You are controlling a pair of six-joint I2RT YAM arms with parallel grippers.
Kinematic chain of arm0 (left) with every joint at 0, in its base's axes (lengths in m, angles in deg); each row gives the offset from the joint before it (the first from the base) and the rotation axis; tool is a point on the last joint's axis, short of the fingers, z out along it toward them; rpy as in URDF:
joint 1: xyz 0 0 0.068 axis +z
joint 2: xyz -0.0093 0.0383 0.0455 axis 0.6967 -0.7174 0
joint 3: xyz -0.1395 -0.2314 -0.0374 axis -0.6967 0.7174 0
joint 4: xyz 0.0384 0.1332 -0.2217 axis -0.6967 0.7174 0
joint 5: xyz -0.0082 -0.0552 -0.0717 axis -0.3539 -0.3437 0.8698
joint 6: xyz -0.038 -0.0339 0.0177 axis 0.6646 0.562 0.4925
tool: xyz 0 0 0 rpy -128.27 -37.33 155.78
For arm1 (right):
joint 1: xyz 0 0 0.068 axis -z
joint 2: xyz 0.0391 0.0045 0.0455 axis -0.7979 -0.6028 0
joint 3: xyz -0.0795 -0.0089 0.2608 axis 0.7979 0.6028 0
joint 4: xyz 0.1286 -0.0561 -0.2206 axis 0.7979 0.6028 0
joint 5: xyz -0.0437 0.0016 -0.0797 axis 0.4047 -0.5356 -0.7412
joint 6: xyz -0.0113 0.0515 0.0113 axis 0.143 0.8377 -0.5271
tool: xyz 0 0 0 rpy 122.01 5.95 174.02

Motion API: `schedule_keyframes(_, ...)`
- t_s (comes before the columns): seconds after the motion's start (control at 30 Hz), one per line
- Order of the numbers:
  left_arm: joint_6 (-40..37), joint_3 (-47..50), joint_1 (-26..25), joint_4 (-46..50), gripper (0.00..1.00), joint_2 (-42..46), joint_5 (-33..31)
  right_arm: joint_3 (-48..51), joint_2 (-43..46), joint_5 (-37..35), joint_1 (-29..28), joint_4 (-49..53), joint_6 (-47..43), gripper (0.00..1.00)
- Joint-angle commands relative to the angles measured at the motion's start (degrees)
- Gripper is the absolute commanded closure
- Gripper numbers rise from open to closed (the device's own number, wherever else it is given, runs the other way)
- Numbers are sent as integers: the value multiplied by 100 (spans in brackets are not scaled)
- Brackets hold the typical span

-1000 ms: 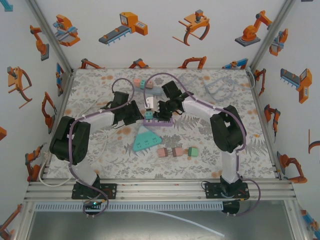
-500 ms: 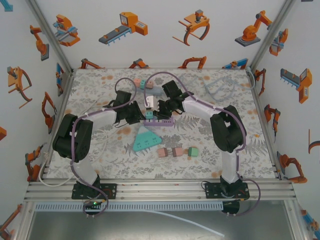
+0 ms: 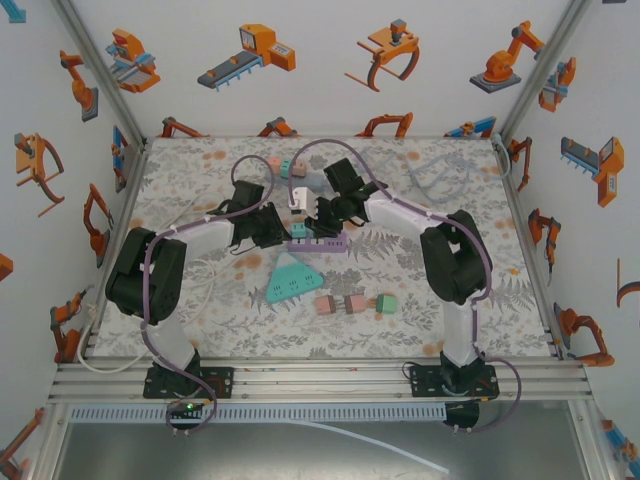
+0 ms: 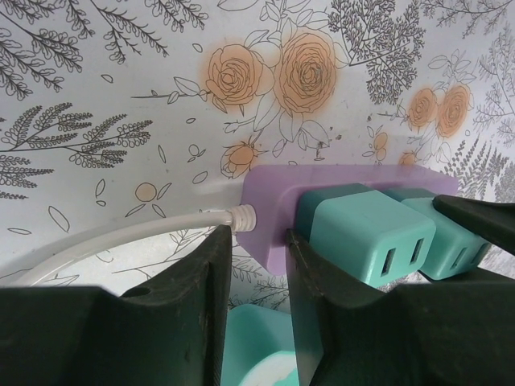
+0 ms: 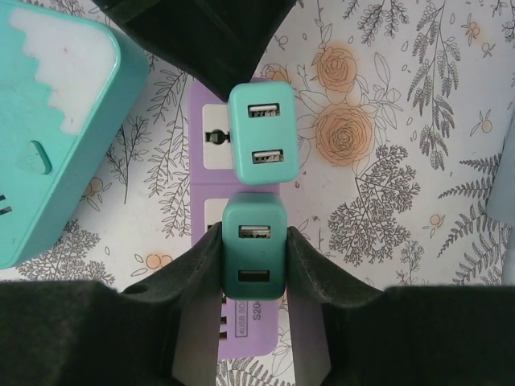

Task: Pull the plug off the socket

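A purple power strip [image 3: 325, 244] lies mid-table, with two teal USB plugs on it. My right gripper [image 5: 253, 233] is shut on the darker teal plug [image 5: 253, 257], its fingers pressed to both sides. Whether the pins are still in the socket is hidden. The second teal plug [image 5: 263, 133] stands in the strip [image 5: 195, 185] just beyond. My left gripper [image 4: 256, 233] is closed over the cord end of the strip [image 4: 269, 201], beside the near plug [image 4: 362, 241]. In the top view the left gripper [image 3: 280, 232] and right gripper [image 3: 305, 215] meet over the strip.
A teal triangular power strip [image 3: 291, 280] lies just in front of the purple one. Pink and green adapters [image 3: 352, 303] sit nearer the front edge. More small blocks [image 3: 280, 165] and a grey cable [image 3: 440, 170] lie at the back. A white cord [image 4: 121, 241] runs left from the strip.
My left gripper has closed further over the strip's cord end. My right gripper and the teal plug have hardly moved.
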Motion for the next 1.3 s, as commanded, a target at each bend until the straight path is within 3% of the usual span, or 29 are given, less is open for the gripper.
schedule_keyframes(0.0,-167,150,-94,747,66,-409,-431,-297,42,367,6,-154,216,84)
schedule_keyframes(0.47,-174,37,-142,800,67,-148,-396,-3,619,176,7,-222,252,85)
schedule_keyframes(0.67,-226,-241,-151,877,67,20,-402,637,1401,-44,7,-746,872,85)
schedule_keyframes(1.0,-567,-858,-139,1138,63,349,-410,1746,3192,-851,152,-978,4100,85)
schedule_keyframes(1.13,-735,-942,-132,1201,60,623,-470,2168,3719,-833,556,-968,5912,89)
schedule_keyframes(1.27,-980,-980,-134,1367,59,1062,-502,2672,4124,-618,1000,-1072,7059,88)
